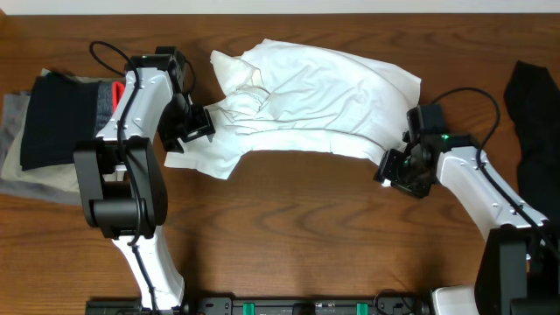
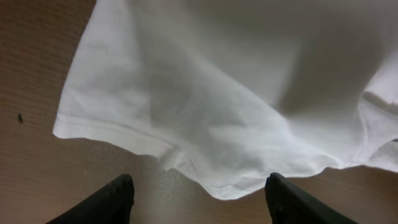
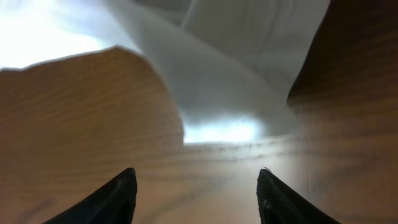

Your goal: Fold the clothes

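**Overhead.** The white T-shirt (image 1: 315, 96) lies bunched and wrinkled across the upper middle of the wooden surface (image 1: 289, 236), running from about ten o'clock to two o'clock. No neat fold shows in it. The left fingers (image 1: 197, 122) sit at its nine o'clock end, right beside the loose corner that trails toward seven o'clock. The right fingers (image 1: 394, 171) sit at its four o'clock end, just below the lower edge. One arm at each end suggests the cloth is meant to be taken at two points, so it can be drawn flat or laid over itself. A black garment (image 1: 57, 118) rests on olive-grey garments (image 1: 26, 179) at far nine o'clock, and another dark garment (image 1: 534, 105) lies at three o'clock. Both are apart from the shirt.

**Left wrist.** The left fingers (image 2: 115, 199) stand wide apart with nothing gripped between them. The T-shirt's (image 2: 217, 93) stitched hem dips toward six o'clock and reaches down between the tips, with bare surface below it. They look lined up to close on that hem.

**Right wrist.** The right fingers (image 3: 118, 196) are also spread and hold nothing, with only wood grain between them. The T-shirt's (image 3: 217, 81) edge lies further toward twelve o'clock, clear of the tips and partly washed out by glare. A grab from here would likely need a short advance first, and it could catch several layers at once.
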Motion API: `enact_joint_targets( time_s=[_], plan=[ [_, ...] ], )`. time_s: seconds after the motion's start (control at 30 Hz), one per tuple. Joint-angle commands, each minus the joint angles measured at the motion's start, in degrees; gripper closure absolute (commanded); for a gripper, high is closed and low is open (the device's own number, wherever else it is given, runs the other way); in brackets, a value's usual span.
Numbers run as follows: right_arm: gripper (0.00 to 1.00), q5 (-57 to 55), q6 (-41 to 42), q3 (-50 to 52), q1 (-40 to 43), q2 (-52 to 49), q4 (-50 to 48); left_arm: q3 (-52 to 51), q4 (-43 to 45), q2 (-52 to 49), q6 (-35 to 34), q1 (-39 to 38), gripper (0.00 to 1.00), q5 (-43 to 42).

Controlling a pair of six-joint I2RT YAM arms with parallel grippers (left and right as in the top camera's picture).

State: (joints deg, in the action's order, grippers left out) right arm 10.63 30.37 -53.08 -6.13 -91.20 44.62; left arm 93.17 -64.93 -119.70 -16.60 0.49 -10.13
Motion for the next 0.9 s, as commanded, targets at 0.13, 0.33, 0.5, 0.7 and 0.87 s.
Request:
enact_joint_targets(
  time_s=[0.13, 0.33, 0.5, 0.7, 0.87],
  plan=[
    [0.46, -1.6, 1.4, 3.5, 0.1, -0.1, -5.4, -1.3, 1.7, -0.9, -0.4, 0.0, 0.35, 0.3],
    [0.46, -2.4, 1.9, 3.6, 0.1, -1.3, -8.2, -4.8, 4.4, -0.9, -0.4, 0.0, 0.35, 0.3],
    [0.48, -5.3, 3.5, 3.6, 0.1, -3.7, -8.6, -6.0, 5.3, -0.9, -0.4, 0.0, 0.35, 0.3],
    [0.68, -5.3, 5.6, 3.6, 0.1, -7.3, -8.8, -6.1, 5.5, -0.9, -0.4, 0.0, 0.35, 0.3],
    [0.99, -8.0, 8.8, 3.6, 0.3, -7.6, -7.1, -6.8, 5.2, -0.9, -0.5, 0.0, 0.44, 0.3]
  ],
)
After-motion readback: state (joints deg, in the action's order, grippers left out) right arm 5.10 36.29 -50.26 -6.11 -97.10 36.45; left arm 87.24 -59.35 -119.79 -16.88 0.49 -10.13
